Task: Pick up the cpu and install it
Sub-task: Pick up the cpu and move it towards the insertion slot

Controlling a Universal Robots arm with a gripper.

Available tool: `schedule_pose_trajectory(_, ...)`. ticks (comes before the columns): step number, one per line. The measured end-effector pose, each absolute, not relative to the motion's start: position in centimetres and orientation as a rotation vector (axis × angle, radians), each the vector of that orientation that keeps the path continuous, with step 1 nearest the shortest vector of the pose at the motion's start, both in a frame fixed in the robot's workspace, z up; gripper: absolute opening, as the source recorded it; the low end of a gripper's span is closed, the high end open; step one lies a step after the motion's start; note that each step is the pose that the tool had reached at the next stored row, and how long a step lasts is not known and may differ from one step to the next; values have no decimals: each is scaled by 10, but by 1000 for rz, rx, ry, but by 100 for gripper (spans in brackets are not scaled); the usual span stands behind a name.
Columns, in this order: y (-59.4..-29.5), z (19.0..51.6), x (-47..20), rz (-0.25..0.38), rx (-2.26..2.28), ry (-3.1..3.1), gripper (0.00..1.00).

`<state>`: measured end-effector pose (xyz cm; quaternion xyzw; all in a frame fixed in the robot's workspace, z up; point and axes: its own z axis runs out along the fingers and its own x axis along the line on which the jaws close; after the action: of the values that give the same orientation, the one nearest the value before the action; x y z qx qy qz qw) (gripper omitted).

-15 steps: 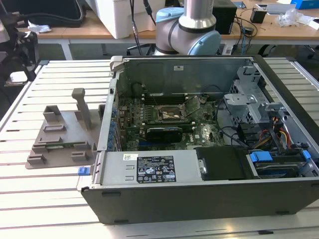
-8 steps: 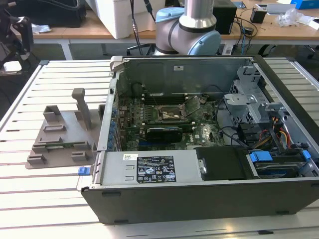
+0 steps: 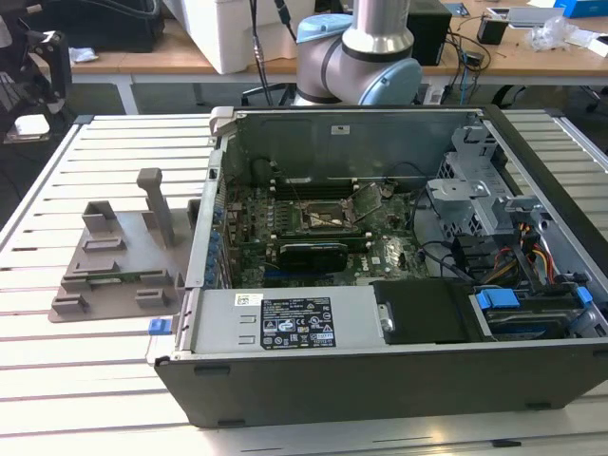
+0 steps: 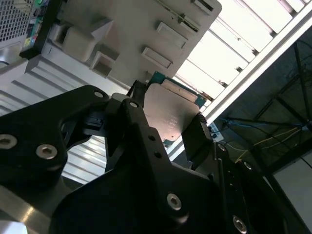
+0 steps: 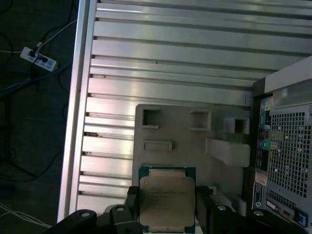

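In both wrist views the cpu (image 5: 167,197) (image 4: 170,109), a flat square chip with a silvery top and a thin green edge, sits between the black fingers (image 5: 204,207) of my gripper (image 5: 167,214) (image 4: 168,126), which is shut on it. The chip hangs in the air above the grey plastic holder (image 5: 185,141) (image 4: 136,24), well clear of it. The holder (image 3: 114,256) lies on the slatted table at the exterior view's left, beside the open computer case (image 3: 380,380). Inside the case, the motherboard socket (image 3: 328,218) has its metal frame standing open.
A black graphics card (image 3: 309,254) lies just in front of the socket. Drive cages and cables (image 3: 513,247) fill the case's right side. The arm's base (image 3: 366,57) stands behind the case. The table edge (image 5: 73,122) drops to a floor with a power strip (image 5: 39,57).
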<state>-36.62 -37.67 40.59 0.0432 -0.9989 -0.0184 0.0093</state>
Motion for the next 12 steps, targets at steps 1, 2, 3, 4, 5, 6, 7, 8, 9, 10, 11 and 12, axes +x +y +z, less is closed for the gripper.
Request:
schedule_pose_trajectory(1,-377,406,-359,-58,135,-3118,55)
schedule_pose_trajectory(2,-377,405,-350,-58,135,-3116,55)
schedule_pose_trajectory(3,-377,405,-342,-58,135,-3114,55)
schedule_pose_trajectory(4,-377,405,-332,-58,135,-3111,55)
schedule_pose_trajectory(5,-377,404,-324,-58,134,-3109,55)
schedule_pose_trajectory(6,-377,404,-318,-58,134,-3107,55)
schedule_pose_trajectory(7,-377,404,-314,-58,134,-3106,55)
schedule_pose_trajectory(8,-377,404,-306,-58,134,-3105,55)
schedule_pose_trajectory(9,-377,404,-300,-58,134,-3103,55)
schedule_pose_trajectory(10,-377,404,-295,-58,133,-3101,55)
schedule_pose_trajectory(11,-377,403,-287,-58,134,-3099,55)
schedule_pose_trajectory(12,-377,403,-276,-58,133,-3096,55)
